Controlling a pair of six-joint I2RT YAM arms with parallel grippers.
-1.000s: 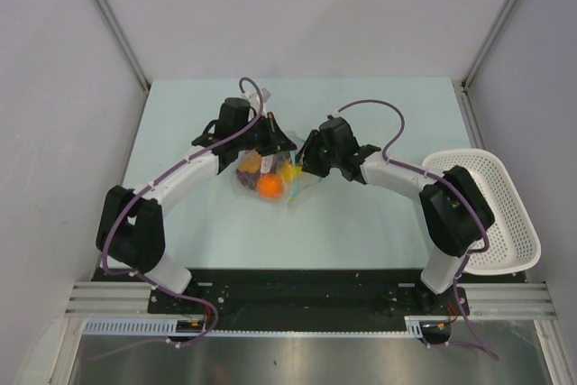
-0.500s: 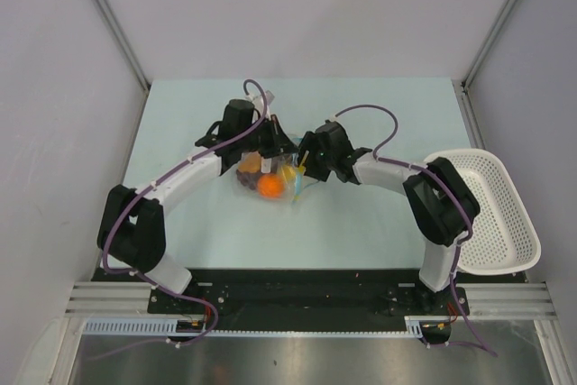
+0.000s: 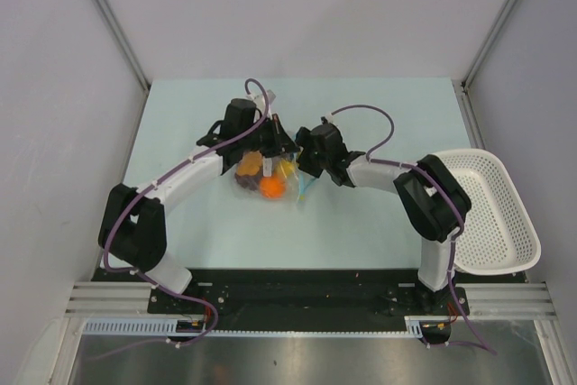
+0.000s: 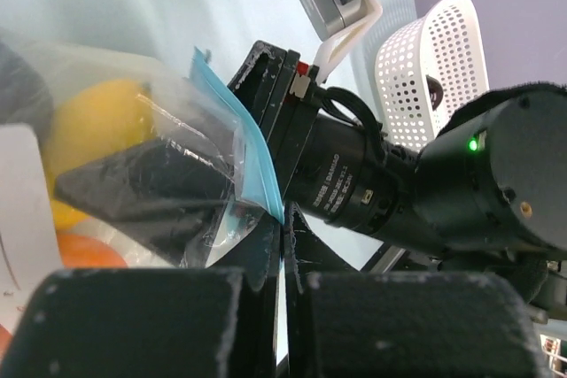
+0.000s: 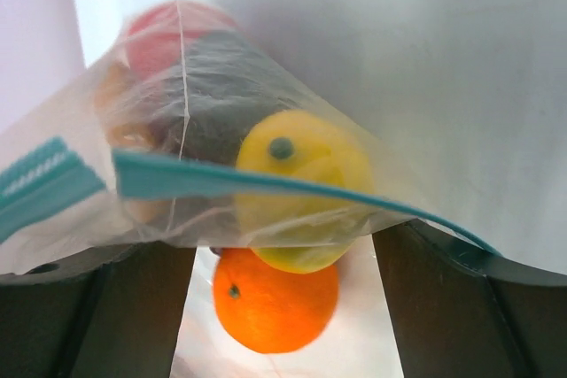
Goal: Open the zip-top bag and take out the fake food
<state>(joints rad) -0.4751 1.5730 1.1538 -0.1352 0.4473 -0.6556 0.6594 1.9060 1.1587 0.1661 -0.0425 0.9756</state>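
The zip-top bag (image 3: 268,181) lies mid-table between my two grippers, with the fake food inside. My left gripper (image 3: 278,146) is shut on the bag's edge by the teal zip strip (image 4: 251,155); its jaws (image 4: 285,238) pinch the plastic. My right gripper (image 3: 301,165) is open at the bag's mouth, fingers wide apart (image 5: 283,250). The zip strip (image 5: 266,181) runs across them. A yellow fruit (image 5: 306,174), an orange ball (image 5: 275,300), a dark piece (image 5: 221,77) and a red ball (image 5: 164,26) show through the plastic. One right finger (image 4: 142,188) shows dark behind the plastic.
A white perforated basket (image 3: 505,214) hangs over the table's right edge, also in the left wrist view (image 4: 425,59). The right arm's body (image 4: 372,183) sits very close to my left gripper. Grey walls enclose the table on the left, back and right.
My right gripper has moved left, closer to the bag and the left gripper. The left gripper has kept its hold and the bag has shifted slightly.
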